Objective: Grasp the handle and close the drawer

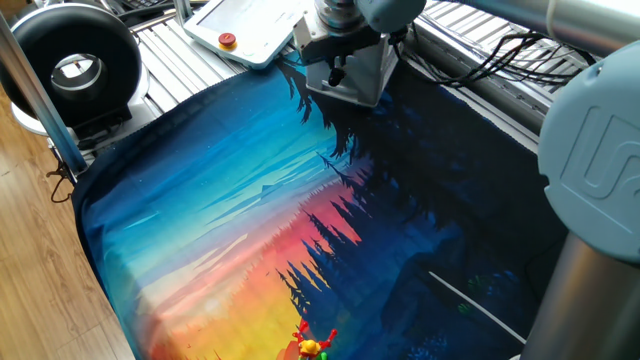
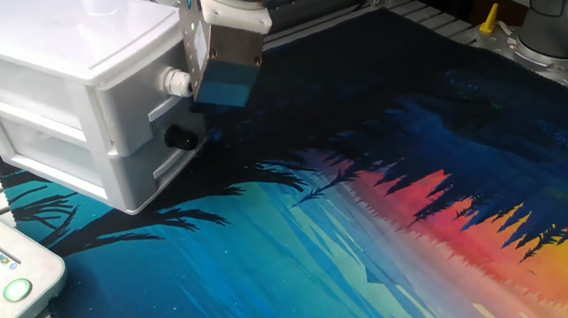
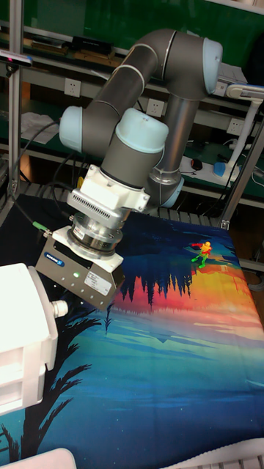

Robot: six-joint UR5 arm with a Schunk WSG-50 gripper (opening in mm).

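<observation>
**Drawer unit at the mat's corner, gripper at its front**

You have one drawer (image 2: 80, 103), a pale white boxy unit with two stacked fronts, sitting on the corner of the printed mat (image 2: 369, 223). Its front faces the gripper (image 2: 198, 80). You can count two knobs: a white handle (image 2: 172, 83) above, a black knob (image 2: 181, 138) below. The gripper sits just beside the white handle; you cannot tell whether its fingers are spread or pressed together.
</observation>
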